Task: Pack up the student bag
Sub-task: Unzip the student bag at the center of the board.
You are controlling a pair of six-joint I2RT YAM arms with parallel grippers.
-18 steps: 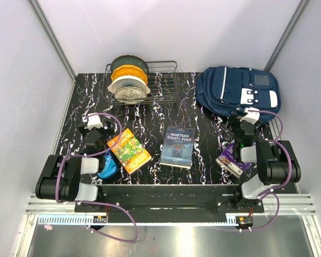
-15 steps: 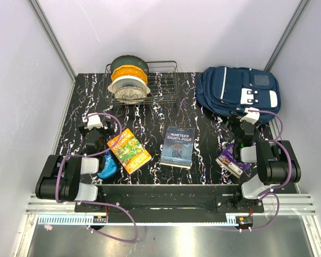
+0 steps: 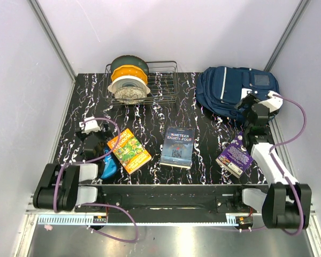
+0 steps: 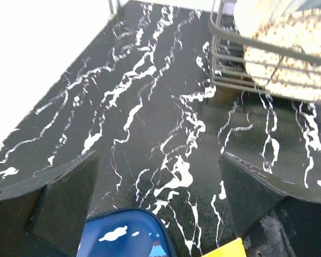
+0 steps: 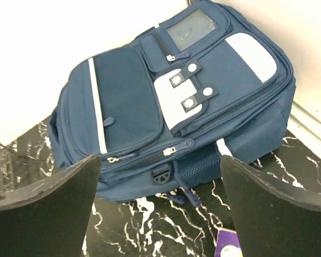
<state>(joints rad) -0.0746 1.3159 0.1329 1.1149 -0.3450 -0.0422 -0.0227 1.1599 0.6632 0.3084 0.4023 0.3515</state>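
Navy student bag (image 5: 150,107) is lying flat and zipped, wire rack (image 3: 176,80) just to its left. Right gripper (image 5: 159,176) is hovering at its near edge, left gripper (image 4: 159,160) is sitting well left of it, both with fingers spread, empty. Step looks like opening: next move is calling for pinching a zip pull (image 5: 188,143).

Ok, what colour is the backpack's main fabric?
Navy blue; the student bag shows best in the right wrist view.

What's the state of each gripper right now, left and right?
Left gripper: open, holding nothing.
Right gripper: open, holding nothing, pointed at the student bag.
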